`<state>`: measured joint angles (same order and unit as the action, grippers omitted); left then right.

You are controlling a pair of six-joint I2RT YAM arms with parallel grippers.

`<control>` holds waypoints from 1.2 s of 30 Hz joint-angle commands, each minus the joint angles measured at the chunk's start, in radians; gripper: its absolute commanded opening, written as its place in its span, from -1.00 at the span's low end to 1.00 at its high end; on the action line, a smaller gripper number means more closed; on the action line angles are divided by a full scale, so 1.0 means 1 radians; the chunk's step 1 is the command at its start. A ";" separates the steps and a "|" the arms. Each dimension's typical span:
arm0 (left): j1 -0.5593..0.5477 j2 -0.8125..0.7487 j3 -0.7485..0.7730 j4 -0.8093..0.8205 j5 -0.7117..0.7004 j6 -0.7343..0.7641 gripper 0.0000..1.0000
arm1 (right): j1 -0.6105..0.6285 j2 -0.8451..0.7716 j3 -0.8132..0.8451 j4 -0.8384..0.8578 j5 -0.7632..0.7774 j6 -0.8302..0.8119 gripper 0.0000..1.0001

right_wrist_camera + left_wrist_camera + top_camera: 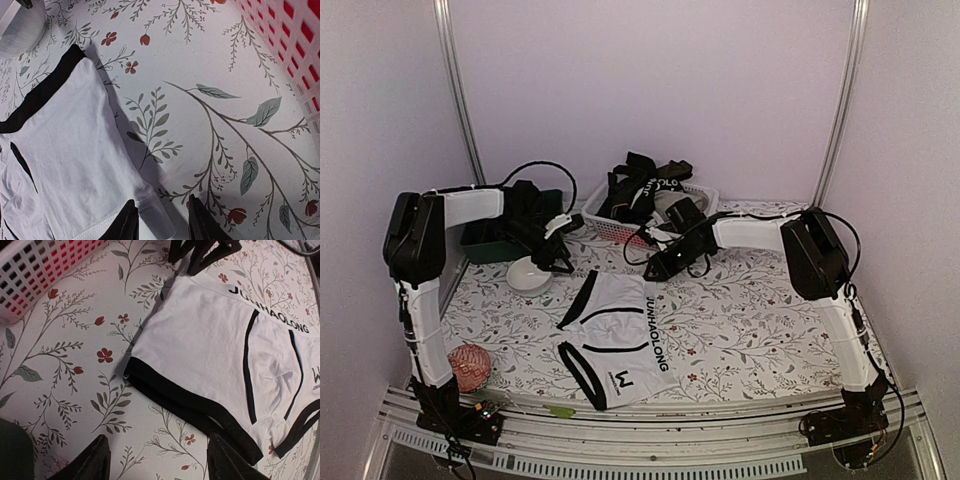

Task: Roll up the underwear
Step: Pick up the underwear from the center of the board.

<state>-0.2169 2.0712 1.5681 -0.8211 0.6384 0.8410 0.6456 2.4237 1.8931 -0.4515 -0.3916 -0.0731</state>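
White underwear [617,338] with black bands and a lettered waistband lies spread flat on the flowered table. More underwear [642,183], dark, is heaped in the white basket [610,226]. My left gripper [560,262] hovers at the flat garment's far left; in the left wrist view it [157,465] is open over bare cloth-free table, with the black leg band [190,402] just beside its right finger. My right gripper [662,268] is at the far right corner; its jaws [162,225] stand apart with a white corner of the underwear [65,150] lying between them, not pinched.
A white bowl [528,275] and a dark green bin [492,240] sit at the back left. A red ball of yarn [470,366] rests near the left arm's base. The lattice basket [295,60] is close behind the right gripper.
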 commanded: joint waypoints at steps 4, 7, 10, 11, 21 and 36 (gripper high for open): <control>0.007 0.013 0.093 -0.019 0.000 0.010 0.33 | -0.002 0.060 0.006 -0.099 0.049 -0.066 -0.43; 0.007 0.040 0.124 -0.019 -0.008 0.009 0.33 | -0.002 0.056 0.005 -0.114 0.039 -0.079 -0.59; 0.000 0.078 0.163 -0.014 -0.008 0.003 0.32 | -0.003 0.034 -0.017 -0.107 0.016 -0.087 -0.78; -0.006 0.092 0.173 -0.008 -0.013 0.001 0.30 | -0.003 0.026 -0.026 -0.097 0.008 -0.088 -0.85; -0.077 0.195 0.186 0.101 -0.119 -0.021 0.24 | 0.000 -0.019 -0.035 -0.044 -0.034 -0.071 -1.00; -0.117 0.274 0.238 0.075 -0.089 -0.038 0.02 | 0.000 -0.043 -0.054 -0.031 0.002 -0.061 -1.00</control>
<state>-0.3172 2.3123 1.7615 -0.7315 0.5049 0.8127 0.6422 2.4153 1.8687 -0.4603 -0.4133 -0.1459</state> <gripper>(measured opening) 0.544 0.005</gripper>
